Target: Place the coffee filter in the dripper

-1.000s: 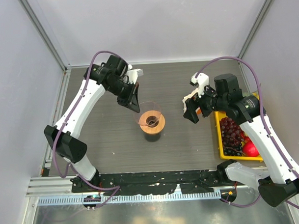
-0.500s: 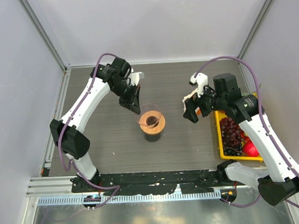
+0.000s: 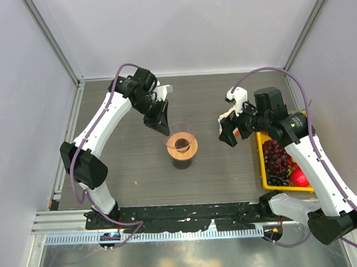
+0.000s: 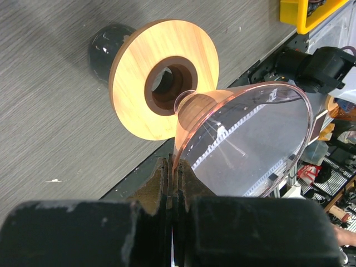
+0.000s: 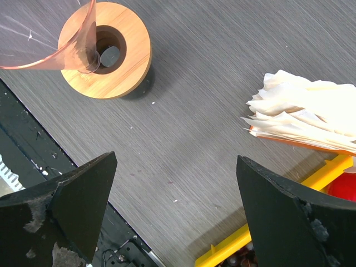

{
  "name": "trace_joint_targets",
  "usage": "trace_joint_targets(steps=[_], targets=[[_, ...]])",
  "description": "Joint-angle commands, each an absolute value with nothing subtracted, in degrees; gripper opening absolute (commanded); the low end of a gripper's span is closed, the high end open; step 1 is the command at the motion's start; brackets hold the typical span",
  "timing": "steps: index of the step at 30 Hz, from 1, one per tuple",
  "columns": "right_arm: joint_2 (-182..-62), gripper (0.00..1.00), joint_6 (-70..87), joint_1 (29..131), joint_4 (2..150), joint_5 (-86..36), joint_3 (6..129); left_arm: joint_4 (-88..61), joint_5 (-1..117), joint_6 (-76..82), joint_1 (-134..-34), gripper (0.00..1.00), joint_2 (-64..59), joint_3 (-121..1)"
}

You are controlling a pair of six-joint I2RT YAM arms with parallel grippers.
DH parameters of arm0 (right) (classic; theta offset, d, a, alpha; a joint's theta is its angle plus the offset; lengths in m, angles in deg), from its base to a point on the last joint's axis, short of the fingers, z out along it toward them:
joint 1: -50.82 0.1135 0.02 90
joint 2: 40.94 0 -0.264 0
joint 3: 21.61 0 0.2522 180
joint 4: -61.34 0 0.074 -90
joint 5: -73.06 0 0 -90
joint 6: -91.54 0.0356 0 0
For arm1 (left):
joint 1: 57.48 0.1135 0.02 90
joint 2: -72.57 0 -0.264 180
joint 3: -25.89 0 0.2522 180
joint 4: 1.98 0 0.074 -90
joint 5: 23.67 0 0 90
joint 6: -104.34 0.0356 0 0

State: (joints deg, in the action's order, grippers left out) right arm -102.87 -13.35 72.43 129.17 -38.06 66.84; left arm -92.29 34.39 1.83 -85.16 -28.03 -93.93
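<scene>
Fingers of the left claw (image 4: 172,167) pinch the rim of the clear funnel (image 4: 245,144), tilted with its tip at the hole of the wooden ring (image 4: 133,83), while the right claw (image 5: 176,161) hangs spread near a stack of paper filters (image 5: 306,111).

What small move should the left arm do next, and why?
Probably tip the cone upright and lower its tip into the hole of the ring. The left gripper is shut on the cone's rim; the cone leans, with its tip only at the hole. The open right gripper hangs short of the filter stack, so no filter is held yet.
</scene>
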Motion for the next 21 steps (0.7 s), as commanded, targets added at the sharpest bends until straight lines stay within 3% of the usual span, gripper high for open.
trace_joint_targets(steps=[1, 21], targets=[[-102.99, 0.95, -13.93, 72.26, 128.37, -38.73, 68.61, -91.06, 29.86, 0.37, -84.81, 0.00, -28.42, -97.29], [-103.87, 0.95, -14.01, 72.27, 128.28, -39.08, 68.96, -87.72, 38.38, 0.98, -83.05, 0.00, -28.95, -94.83]])
